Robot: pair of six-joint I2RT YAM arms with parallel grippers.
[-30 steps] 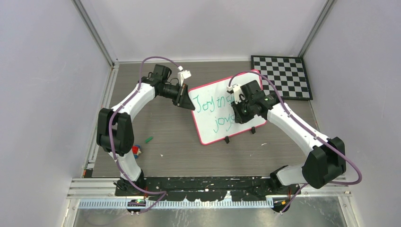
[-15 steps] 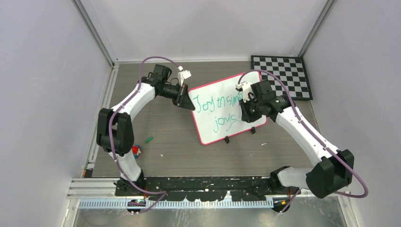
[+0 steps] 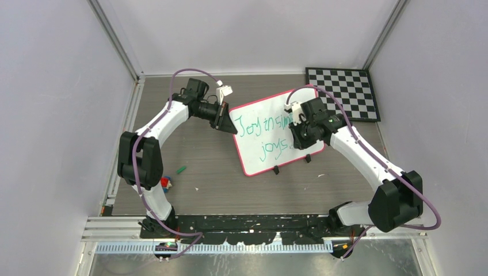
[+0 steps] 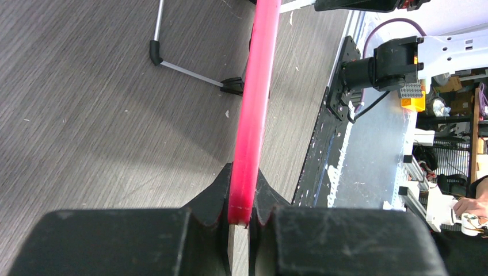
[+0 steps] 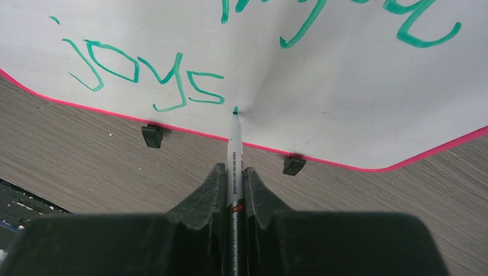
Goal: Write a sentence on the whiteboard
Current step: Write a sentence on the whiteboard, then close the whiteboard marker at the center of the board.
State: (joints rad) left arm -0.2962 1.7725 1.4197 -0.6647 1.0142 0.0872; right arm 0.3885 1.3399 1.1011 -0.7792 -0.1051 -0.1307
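Observation:
The whiteboard [image 3: 253, 156], white with a pink rim, stands tilted at mid-table. Green lettering reads "Joy in sim" [image 3: 262, 125] on top, the rest hidden by my right wrist, and "joys" [image 3: 271, 149] below. My left gripper [image 3: 233, 129] is shut on the board's left edge; its wrist view shows the pink rim [image 4: 254, 109] pinched between the fingertips of the left gripper [image 4: 241, 198]. My right gripper [image 5: 233, 172] is shut on a green marker [image 5: 233, 146]. The marker's tip touches the whiteboard [image 5: 357, 86] just right of "joys" [image 5: 149, 75].
A black-and-white checkered board [image 3: 342, 93] lies at the back right. A green marker cap [image 3: 181, 169] and a small coloured block [image 3: 166, 183] lie beside the left arm. Two black clips [image 3: 276, 169] [image 3: 307, 158] sit on the whiteboard's near edge. Its metal stand leg [image 4: 184, 68] rests behind.
My right gripper with the marker slid right along the board, uncovering more of the top line, then drifted back slightly left. The left arm and board have held still.

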